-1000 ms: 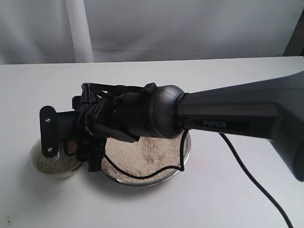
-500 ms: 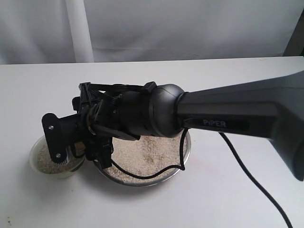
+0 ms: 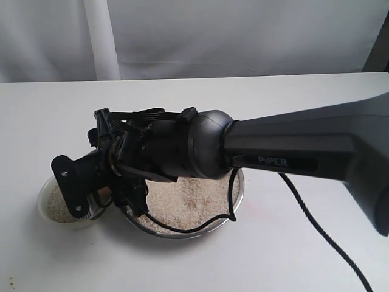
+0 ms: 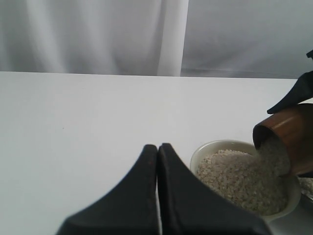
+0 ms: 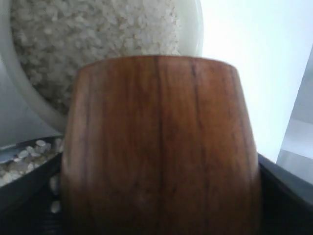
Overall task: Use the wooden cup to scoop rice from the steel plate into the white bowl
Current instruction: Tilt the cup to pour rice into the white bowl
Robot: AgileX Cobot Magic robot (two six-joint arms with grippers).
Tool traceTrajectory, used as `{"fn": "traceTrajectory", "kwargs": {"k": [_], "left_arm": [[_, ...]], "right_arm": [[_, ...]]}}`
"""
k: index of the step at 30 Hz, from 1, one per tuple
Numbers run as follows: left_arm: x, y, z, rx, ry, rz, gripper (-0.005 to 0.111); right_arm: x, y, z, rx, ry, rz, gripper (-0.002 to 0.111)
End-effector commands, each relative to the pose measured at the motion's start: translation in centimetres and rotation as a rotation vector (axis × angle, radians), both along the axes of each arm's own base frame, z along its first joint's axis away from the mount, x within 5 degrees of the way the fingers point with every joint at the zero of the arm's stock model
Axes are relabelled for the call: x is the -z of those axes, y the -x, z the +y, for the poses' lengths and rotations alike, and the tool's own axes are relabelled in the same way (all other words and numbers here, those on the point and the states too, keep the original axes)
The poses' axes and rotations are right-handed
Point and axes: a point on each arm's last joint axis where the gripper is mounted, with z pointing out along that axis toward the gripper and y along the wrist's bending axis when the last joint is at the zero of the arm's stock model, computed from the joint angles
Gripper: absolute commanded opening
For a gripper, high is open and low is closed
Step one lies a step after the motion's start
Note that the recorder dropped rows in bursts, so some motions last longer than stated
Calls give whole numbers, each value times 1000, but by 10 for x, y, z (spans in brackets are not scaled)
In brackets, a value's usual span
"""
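The wooden cup (image 4: pixel 289 133) is tipped on its side over the white bowl (image 4: pixel 215 146), and rice (image 4: pixel 272 155) spills from its mouth onto the heap in the bowl. My right gripper (image 3: pixel 91 190) is shut on the cup (image 5: pixel 159 142), which fills the right wrist view. Its arm reaches across the steel plate (image 3: pixel 240 185) to the bowl (image 3: pixel 44 199) at the plate's left. More rice (image 3: pixel 188 204) covers the plate. In the exterior view the gripper hides nearly all of the cup. My left gripper (image 4: pixel 157 147) is shut on nothing, over the table beside the bowl.
A black cable (image 3: pixel 304 204) trails from the right arm over the plate's front and across the white table (image 3: pixel 273 255). A pale curtain (image 3: pixel 182 36) hangs behind the table's far edge.
My right gripper has rolled further, tipping the cup more steeply. The left gripper has not moved.
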Motion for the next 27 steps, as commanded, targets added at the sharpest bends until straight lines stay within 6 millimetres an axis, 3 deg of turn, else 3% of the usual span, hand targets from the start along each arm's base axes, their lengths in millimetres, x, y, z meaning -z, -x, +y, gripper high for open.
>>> {"fn": "traceTrajectory", "kwargs": {"k": [1, 12, 17, 27], "left_arm": [[-3, 0, 0, 6, 8, -12, 0], [-3, 0, 0, 6, 8, -12, 0], [-3, 0, 0, 6, 8, -12, 0], [-3, 0, 0, 6, 8, -12, 0]], "right_arm": [[-7, 0, 2, -24, 3, -31, 3], [-7, -1, 1, -47, 34, -55, 3], [-22, -4, 4, -14, 75, -81, 3], [-25, 12, 18, -110, 113, -145, 3]]}}
